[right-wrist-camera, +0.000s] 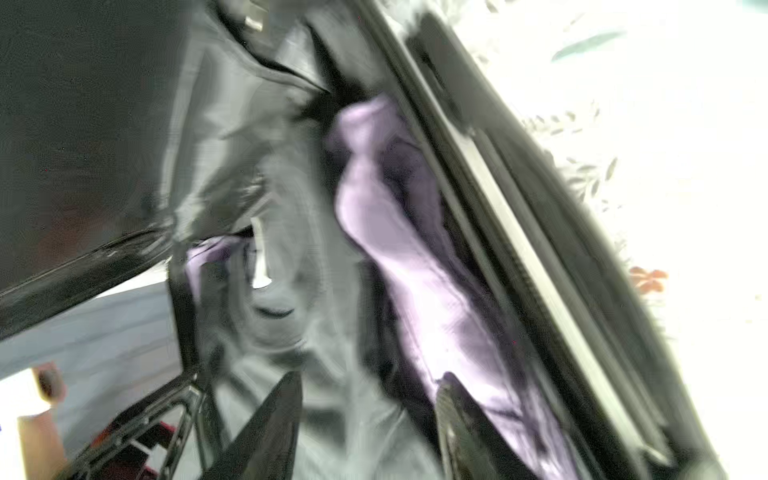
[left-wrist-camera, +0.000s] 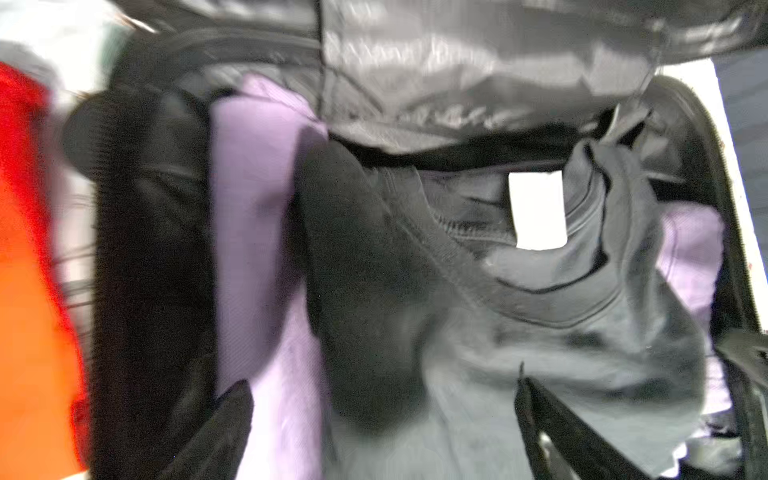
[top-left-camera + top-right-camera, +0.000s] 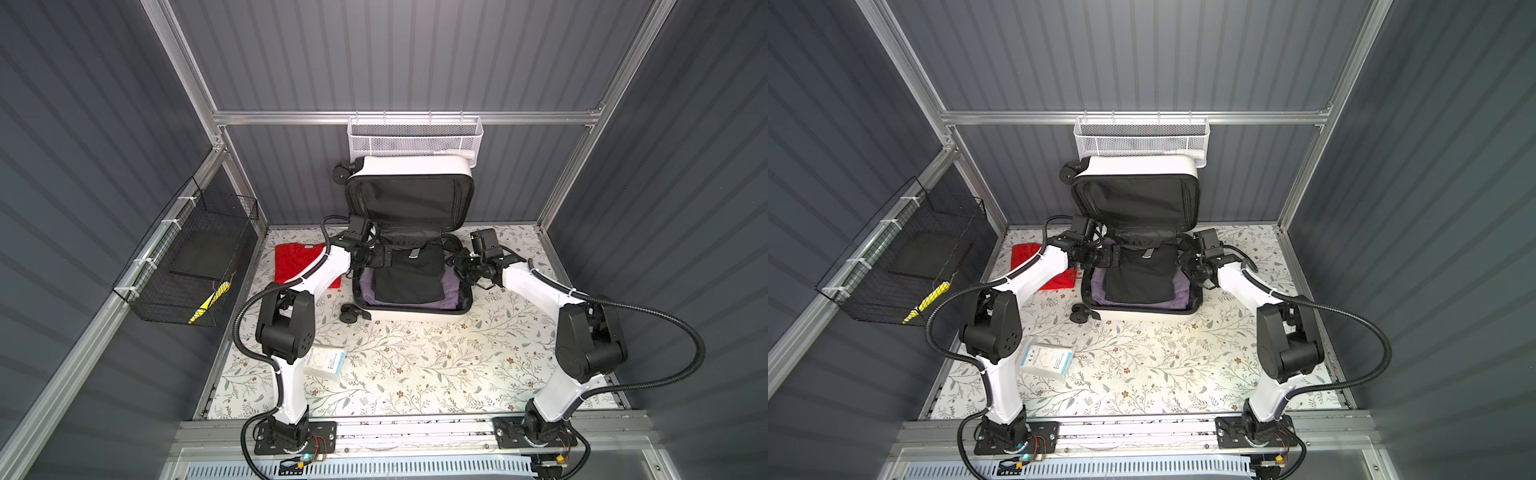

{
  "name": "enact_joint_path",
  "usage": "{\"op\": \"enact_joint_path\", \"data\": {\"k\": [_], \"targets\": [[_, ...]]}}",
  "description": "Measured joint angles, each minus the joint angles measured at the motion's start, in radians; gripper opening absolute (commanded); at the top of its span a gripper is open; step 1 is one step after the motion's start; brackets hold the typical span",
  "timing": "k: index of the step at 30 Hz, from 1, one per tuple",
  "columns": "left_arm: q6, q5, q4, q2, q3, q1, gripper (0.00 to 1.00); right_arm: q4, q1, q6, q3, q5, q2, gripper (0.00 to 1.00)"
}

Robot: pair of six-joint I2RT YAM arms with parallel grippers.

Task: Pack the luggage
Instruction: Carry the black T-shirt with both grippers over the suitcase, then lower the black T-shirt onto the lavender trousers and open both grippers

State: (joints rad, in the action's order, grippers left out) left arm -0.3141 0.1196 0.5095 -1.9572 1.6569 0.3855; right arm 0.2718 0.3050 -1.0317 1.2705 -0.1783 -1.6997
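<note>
— Where is the luggage (image 3: 415, 314) from where you stand?
— At the twelve o'clock end of the floral table; the bottom shell lies flat and the lid (image 3: 411, 164) is tipped up toward the back wall, under the white mesh basket (image 3: 415, 139); a folded black shirt (image 3: 409, 278) lies inside on a purple garment (image 3: 368, 293).
— And the grippers?
— The left gripper (image 2: 384, 375) is at the shell's nine o'clock rim, fingers spread wide, nothing in them; the right gripper (image 1: 365, 380) is at three o'clock, fingers partway apart; I see no cloth pinched, though that view is blurred.
— What worries you?
— The purple cloth is bunched along the three o'clock rim, right beside the zip, so it could get caught when the lid shuts; the shirt's collar, with its white label (image 2: 536, 212), is uncovered just in front of the lining flap (image 3: 409, 235) at the hinge, so a fingertip drawn out low could drag it loose; and the lid looks merely propped, so a knock from either wrist could bring it down.
— Anything left to pack?
— A red T-shirt (image 3: 297, 266) at nine o'clock of the case, partly under the left arm; a white packet (image 3: 326, 361) near seven o'clock of the table; that arm could sweep the T-shirt askew.
</note>
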Motion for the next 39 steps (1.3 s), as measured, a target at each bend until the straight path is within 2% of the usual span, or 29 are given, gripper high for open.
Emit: {"op": "enact_joint_path", "data": {"k": [4, 8, 14, 19, 28, 34, 39], "targets": [[-0.011, 0.013, 0.011, 0.048, 0.012, -0.006, 1.0, 0.015, -0.002, 0.036, 0.04, -0.006, 0.056, 0.57], [-0.042, 0.062, -0.002, 0.09, 0.013, -0.007, 1.0, 0.008, 0.001, 0.049, 0.079, -0.039, 0.047, 0.57], [-0.095, 0.137, -0.063, 0.097, -0.003, 0.011, 1.0, -0.031, 0.02, 0.045, 0.113, -0.101, -0.05, 0.57], [-0.138, 0.18, -0.135, 0.093, -0.086, 0.023, 1.0, -0.086, 0.034, 0.022, 0.111, -0.153, -0.139, 0.57], [-0.173, 0.207, -0.215, -0.001, -0.174, 0.028, 1.0, -0.139, 0.031, 0.003, 0.091, -0.171, -0.234, 0.59], [-0.172, 0.205, -0.212, -0.018, -0.167, 0.028, 1.0, -0.122, 0.022, 0.026, 0.089, -0.174, -0.22, 0.59], [-0.168, 0.191, -0.181, -0.014, -0.132, 0.028, 1.0, -0.092, 0.022, 0.055, 0.089, -0.174, -0.137, 0.6]]}}
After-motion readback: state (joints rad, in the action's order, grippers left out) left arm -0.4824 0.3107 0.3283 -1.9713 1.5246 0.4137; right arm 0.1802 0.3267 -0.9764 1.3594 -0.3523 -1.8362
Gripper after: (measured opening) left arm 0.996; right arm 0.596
